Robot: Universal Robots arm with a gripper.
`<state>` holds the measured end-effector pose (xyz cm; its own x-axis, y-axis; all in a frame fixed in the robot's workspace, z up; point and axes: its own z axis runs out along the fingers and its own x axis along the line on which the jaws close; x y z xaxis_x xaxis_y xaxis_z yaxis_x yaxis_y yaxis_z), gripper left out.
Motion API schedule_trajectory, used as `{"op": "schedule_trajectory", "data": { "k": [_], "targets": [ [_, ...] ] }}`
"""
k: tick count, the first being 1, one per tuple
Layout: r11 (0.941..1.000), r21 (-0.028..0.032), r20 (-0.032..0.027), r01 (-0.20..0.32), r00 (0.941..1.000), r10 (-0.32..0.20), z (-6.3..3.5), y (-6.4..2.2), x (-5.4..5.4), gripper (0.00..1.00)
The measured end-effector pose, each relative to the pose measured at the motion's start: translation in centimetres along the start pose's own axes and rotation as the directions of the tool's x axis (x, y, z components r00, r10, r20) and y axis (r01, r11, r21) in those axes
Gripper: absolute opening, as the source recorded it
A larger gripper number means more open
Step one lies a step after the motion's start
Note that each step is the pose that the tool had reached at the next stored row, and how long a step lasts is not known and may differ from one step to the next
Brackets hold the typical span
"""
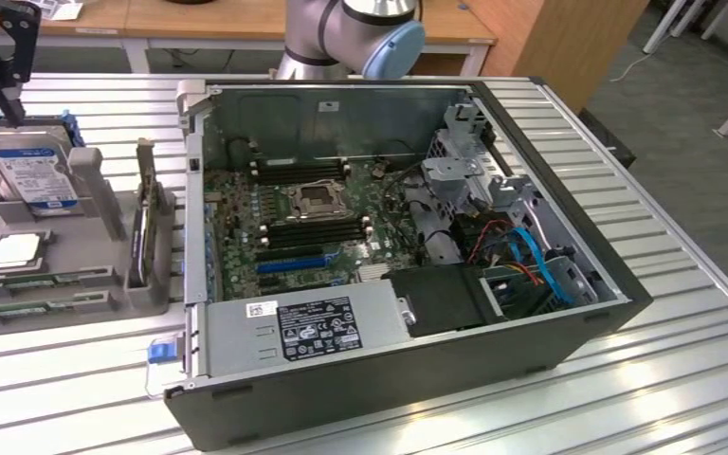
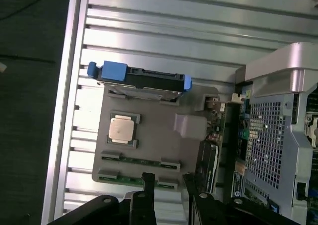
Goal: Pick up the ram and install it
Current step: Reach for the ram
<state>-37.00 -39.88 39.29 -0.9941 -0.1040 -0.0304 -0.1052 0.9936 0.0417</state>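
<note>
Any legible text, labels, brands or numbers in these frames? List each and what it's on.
No text can be read out as words.
Power supply label: dense print and symbols, too small to read.
White sticker beside it: too small to read.
Hard drive label: blue and white, print blurred.
Processor chip: no legible marking.
</note>
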Motion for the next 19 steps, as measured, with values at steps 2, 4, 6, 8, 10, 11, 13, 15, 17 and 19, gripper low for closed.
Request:
{"op": "schedule_trajectory", "data": {
  "k": [2,4,6,8,10,11,13,15,17,19],
  "targets": [
    [0.9994,-0.0011,-0.0014,0.036,0.9994,-0.036,0.01,0.0,0.0,0.35],
    [0.9973,-0.0024,-0.0029,0.073,0.9973,-0.073,0.01,0.0,0.0,0.35],
    [0.9941,-0.0029,-0.0043,0.109,0.9941,-0.109,0.01,0.0,0.01,0.35],
    [0.9895,-0.004,-0.0059,0.144,0.9895,-0.144,0.01,0.0,0.02,0.35],
    [0.9835,-0.0053,-0.0072,0.181,0.9835,-0.181,0.01,0.0,0.02,0.35],
    [0.9801,-0.006,-0.0078,0.199,0.98,-0.199,0.01,0.0,0.03,0.35],
    [0.9723,-0.0073,-0.0093,0.234,0.9723,-0.234,0.04,0.0,0.03,0.35],
    [0.9638,-0.0093,-0.0146,0.266,0.9637,-0.267,0.03,0.0,0.02,0.35],
    [0.9553,-0.013,-0.0233,0.295,0.9551,-0.295,0.06,0.0,0.03,0.35],
    [0.945,-0.0151,-0.0263,0.327,0.9447,-0.327,0.1,0.0,0.04,0.35]
  ]
}}
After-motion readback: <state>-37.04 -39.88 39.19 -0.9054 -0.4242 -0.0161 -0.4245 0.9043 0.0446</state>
